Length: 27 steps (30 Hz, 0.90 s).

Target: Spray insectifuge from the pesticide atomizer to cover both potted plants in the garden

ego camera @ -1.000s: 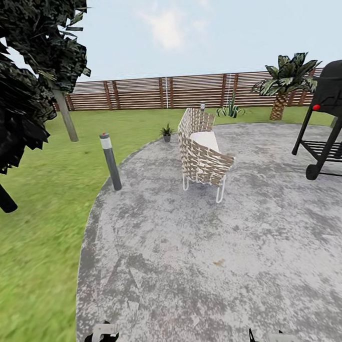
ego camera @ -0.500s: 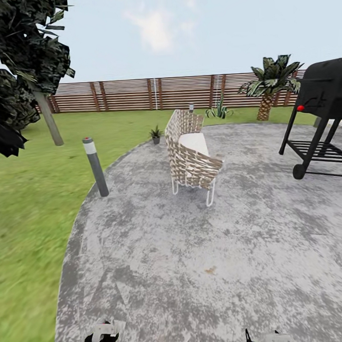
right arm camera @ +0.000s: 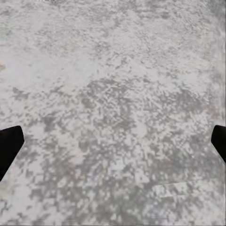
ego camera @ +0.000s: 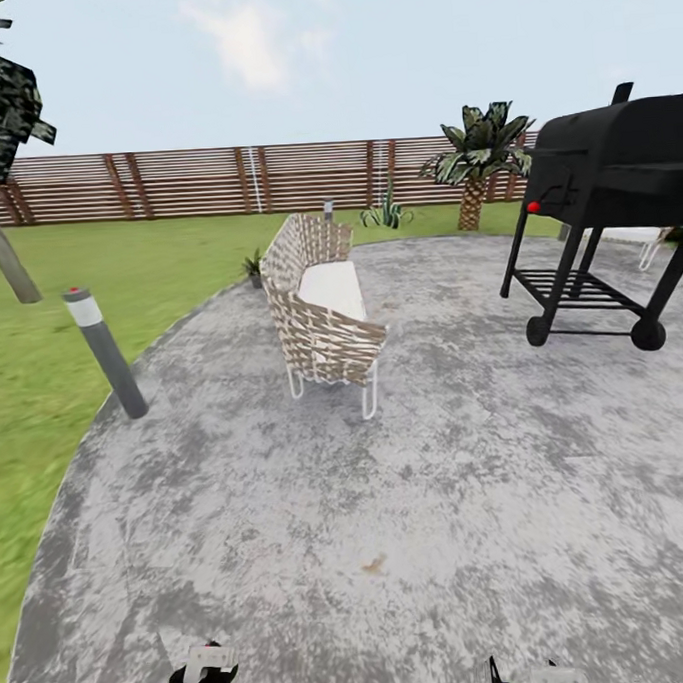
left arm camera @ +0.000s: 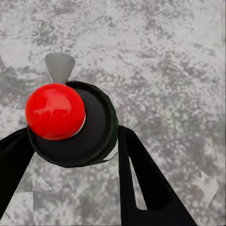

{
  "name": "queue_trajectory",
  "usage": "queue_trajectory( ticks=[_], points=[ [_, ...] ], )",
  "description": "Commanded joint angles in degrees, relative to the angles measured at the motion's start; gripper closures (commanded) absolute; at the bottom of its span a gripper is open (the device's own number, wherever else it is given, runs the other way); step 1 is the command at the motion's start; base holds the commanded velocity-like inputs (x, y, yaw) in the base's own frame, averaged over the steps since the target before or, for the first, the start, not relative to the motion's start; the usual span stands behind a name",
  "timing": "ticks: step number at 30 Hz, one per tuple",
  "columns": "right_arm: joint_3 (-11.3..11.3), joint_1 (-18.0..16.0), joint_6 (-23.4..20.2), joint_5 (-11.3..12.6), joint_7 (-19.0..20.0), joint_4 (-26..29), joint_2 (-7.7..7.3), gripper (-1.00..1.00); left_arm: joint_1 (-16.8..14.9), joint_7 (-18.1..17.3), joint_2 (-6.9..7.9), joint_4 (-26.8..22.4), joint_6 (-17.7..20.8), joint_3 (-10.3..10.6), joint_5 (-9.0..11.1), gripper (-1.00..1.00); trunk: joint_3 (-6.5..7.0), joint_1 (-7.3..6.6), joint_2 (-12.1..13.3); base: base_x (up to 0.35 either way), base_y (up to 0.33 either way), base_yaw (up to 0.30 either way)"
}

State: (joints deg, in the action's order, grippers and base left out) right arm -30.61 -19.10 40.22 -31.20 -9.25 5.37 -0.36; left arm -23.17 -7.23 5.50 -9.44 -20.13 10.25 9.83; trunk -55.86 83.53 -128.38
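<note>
Now my left gripper [left arm camera: 70, 141] is clenched on the pesticide atomizer [left arm camera: 70, 125], its red dot facing the wrist camera, gravel patio [ego camera: 470, 495] below. Far ahead of it, a potted plant [ego camera: 253, 266] sits at the patio's edge beside the woven bench [ego camera: 320, 308]. My right gripper [right arm camera: 113, 141] hangs spread wide over bare gravel.
</note>
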Motion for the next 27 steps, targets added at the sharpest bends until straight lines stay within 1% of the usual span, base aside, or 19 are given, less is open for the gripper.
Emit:
queue_trajectory(
  ticks=[1, 27],
  points=[
    [-0.2, -0.1, 0.1, -0.6, -0.4, -0.1, 0.00, -1.00, 0.0, -0.2, 0.04, 0.0, -0.2, 0.4, 0.6, 1.00, -0.05, 0.02, 0.0, 0.280, -0.166, -0.289],
    [-0.2, -0.1, 0.1, -0.7, -0.4, -0.2, 0.01, -1.00, 0.0, -0.2, 0.05, 0.0, -0.2, 0.3, 0.6, 1.00, -0.05, 0.02, 0.0, 0.280, -0.167, -0.288]
  ],
)
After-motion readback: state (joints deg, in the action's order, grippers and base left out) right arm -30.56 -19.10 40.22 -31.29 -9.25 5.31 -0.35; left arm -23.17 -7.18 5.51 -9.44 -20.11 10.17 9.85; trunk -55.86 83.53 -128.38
